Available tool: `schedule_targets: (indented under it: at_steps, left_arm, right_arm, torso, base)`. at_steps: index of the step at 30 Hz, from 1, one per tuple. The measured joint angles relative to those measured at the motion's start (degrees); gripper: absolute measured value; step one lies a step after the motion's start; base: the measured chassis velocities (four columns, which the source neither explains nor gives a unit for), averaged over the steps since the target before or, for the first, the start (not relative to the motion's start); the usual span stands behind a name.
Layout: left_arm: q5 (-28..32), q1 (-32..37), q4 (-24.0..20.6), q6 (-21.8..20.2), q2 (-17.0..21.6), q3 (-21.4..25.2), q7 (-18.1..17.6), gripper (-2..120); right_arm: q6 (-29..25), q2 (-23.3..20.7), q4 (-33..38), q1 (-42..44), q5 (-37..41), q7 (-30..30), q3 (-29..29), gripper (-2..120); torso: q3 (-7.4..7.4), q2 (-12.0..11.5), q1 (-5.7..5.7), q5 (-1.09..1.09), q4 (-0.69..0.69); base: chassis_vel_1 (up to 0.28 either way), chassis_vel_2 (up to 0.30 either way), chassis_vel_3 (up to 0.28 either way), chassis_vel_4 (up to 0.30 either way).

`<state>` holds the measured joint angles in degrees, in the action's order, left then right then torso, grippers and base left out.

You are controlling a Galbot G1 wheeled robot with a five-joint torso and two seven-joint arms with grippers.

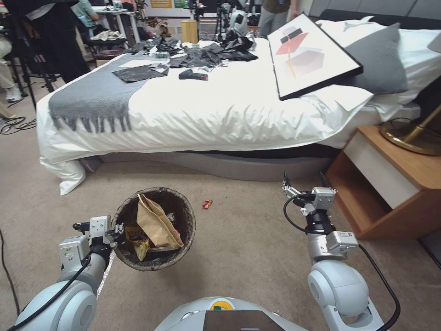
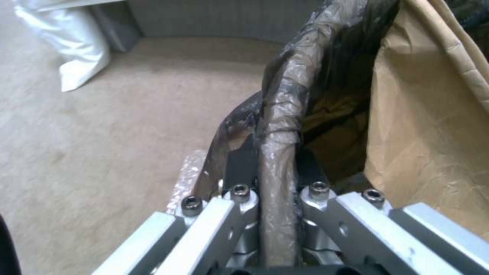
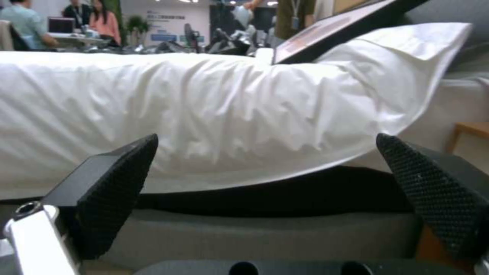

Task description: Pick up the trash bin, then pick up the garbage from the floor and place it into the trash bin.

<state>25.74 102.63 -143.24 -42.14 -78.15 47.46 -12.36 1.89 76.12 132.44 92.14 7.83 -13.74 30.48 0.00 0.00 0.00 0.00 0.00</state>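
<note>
Bin (image 1: 155,228) is held off the floor, its rim clamped by left hand (image 1: 115,233); brown paper (image 1: 156,223) and packets are already inside. One red wrapper (image 1: 207,204) is left on the carpet. Right hand (image 1: 303,180) is spread apart, empty, near the bed (image 1: 220,105).

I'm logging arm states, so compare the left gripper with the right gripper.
The left gripper is shut on the trash bin's bag-lined rim; the right gripper is open and holds nothing. The left sits on the rim of the bin with brown paper inside; the right hangs over bare carpet, pointing toward the bed. Both reach forward over the floor.
</note>
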Motion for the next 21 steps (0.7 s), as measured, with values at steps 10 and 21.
schedule_targets:
  at_steps: [10, 21]
  left_arm:
    - [-0.1, -0.1, 0.0, 0.0, 0.0, 0.0, 0.0, 3]
    - [-0.3, -0.3, 0.0, 0.0, 0.0, 0.0, 0.0, 3]
  right_arm:
    - [0.0, 0.0, -0.4, -0.3, 0.2, 0.0, 0.0, 100]
    - [1.1, 0.0, -0.6, -0.3, 0.9, -0.7, 0.4, 100]
  torso:
    - [0.0, 0.0, 0.0, 0.0, 0.01]
    - [0.0, 0.0, 0.0, -0.01, -0.02]
  base:
    - [0.083, 0.084, 0.081, 0.085]
    - [0.03, 0.03, 0.028, 0.02]
